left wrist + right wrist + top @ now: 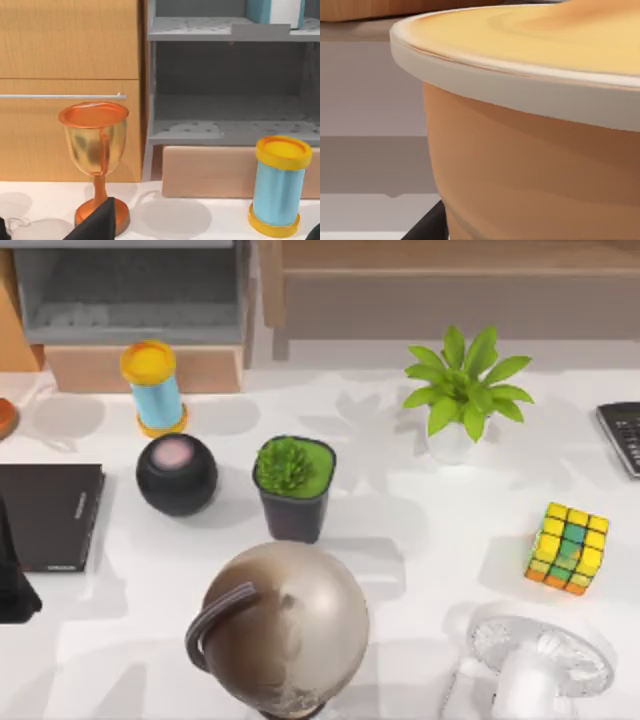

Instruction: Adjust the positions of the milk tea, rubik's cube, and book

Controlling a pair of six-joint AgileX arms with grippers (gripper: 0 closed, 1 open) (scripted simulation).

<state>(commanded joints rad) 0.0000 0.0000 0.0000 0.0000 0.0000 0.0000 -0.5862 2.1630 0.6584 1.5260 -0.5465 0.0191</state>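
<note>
Black casing of the left arm [15, 585] sits at the table's left edge, beside the near corner of a thin black book [48, 515] lying flat. Whether the left gripper is wide or narrow cannot be told, and the same goes for the right gripper, whose wrist camera faces a tan vessel [535, 150] with a cream rim at very close range.

Beyond the black book, a round black speaker [177, 474] stands just in front of the milk tea [153, 388], which is upright at the back left of the white table [420, 530], close to a pale wooden block [205, 172] under a grey shelf unit [225, 132]. A copper goblet [95, 145] stands to the cup's left. On the unit's upper shelf, the book [275, 10] stands with its white pages showing.

Centre table holds a spiky green plant in a black pot [293, 485], with a brown globe [285, 625] near the front edge. A leafy plant in a white pot [462, 390] stands at the back right. The rubik's cube [568, 548] rests on the right side, apart from both arms, just behind a white fan [540, 660].
</note>
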